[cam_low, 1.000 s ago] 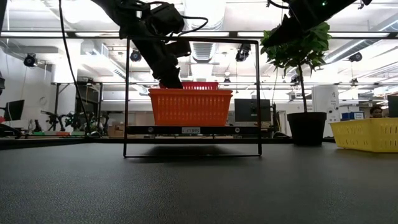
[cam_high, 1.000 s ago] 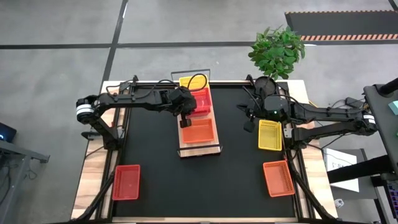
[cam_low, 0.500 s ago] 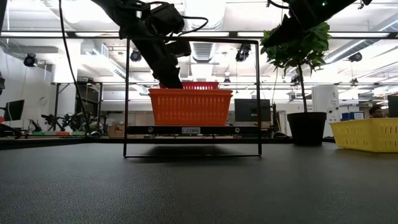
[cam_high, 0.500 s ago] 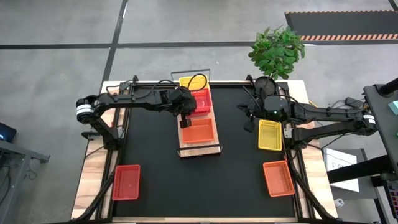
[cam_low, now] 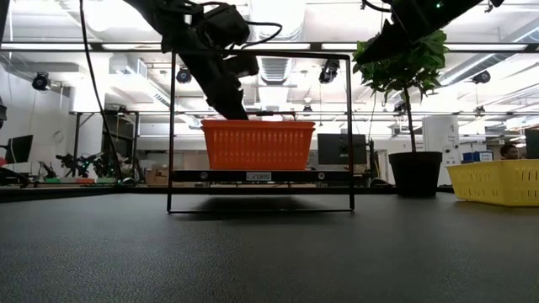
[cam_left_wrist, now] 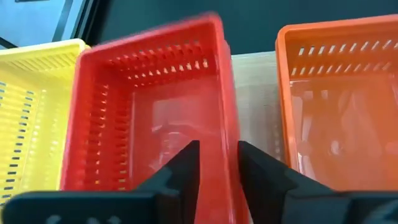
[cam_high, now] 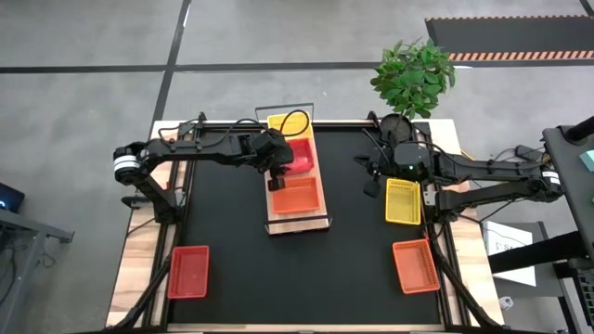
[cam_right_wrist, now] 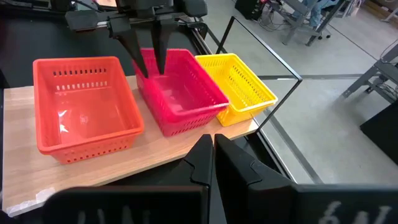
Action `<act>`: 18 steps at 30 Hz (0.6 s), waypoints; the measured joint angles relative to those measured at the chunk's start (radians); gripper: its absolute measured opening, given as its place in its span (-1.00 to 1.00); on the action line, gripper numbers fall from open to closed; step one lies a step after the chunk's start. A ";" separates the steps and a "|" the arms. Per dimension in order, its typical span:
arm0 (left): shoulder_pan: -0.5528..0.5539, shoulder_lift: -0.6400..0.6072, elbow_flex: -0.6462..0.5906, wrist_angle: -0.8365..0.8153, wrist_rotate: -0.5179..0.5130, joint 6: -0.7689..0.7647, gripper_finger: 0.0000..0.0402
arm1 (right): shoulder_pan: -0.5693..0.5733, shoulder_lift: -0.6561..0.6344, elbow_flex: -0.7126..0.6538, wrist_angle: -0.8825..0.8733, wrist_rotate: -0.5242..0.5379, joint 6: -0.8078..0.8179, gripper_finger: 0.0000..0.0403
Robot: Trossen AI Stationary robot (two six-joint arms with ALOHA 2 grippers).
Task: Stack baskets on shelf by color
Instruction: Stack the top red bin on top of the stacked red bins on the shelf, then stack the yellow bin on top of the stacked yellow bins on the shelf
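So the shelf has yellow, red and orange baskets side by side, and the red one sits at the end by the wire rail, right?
Not quite. The shelf does hold three baskets side by side, but the red basket sits in the middle, between the yellow basket and the orange basket. The right wrist view shows it, with the left claw at the red basket's wall.

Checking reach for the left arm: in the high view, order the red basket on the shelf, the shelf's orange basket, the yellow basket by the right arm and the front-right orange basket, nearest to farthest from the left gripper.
From the left gripper:
1. Red basket, at the gripper, mid-shelf.
2. Orange basket, shelf's near end.
3. Yellow basket, right side of the mat, under the right arm.
4. Front-right orange basket, mat's front right corner.
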 joint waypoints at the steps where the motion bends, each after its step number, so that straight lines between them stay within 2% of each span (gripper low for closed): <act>1: 0.000 -0.004 0.001 -0.005 0.001 0.005 -0.52 | 0.000 0.000 0.000 0.000 0.000 0.000 -0.96; 5: 0.000 -0.035 0.020 -0.028 0.002 0.025 -0.44 | 0.000 0.000 0.000 0.000 0.000 -0.009 -0.96; 11: 0.000 -0.122 0.027 -0.095 -0.003 0.082 -0.43 | 0.000 0.000 0.000 0.002 0.000 -0.018 -0.96; 15: -0.008 -0.207 -0.019 -0.091 -0.002 0.050 -0.43 | 0.000 0.000 -0.003 0.001 0.000 -0.052 -0.96; 18: -0.038 -0.278 -0.107 -0.020 0.003 -0.018 -0.43 | 0.000 0.000 -0.009 0.002 -0.034 -0.044 -0.96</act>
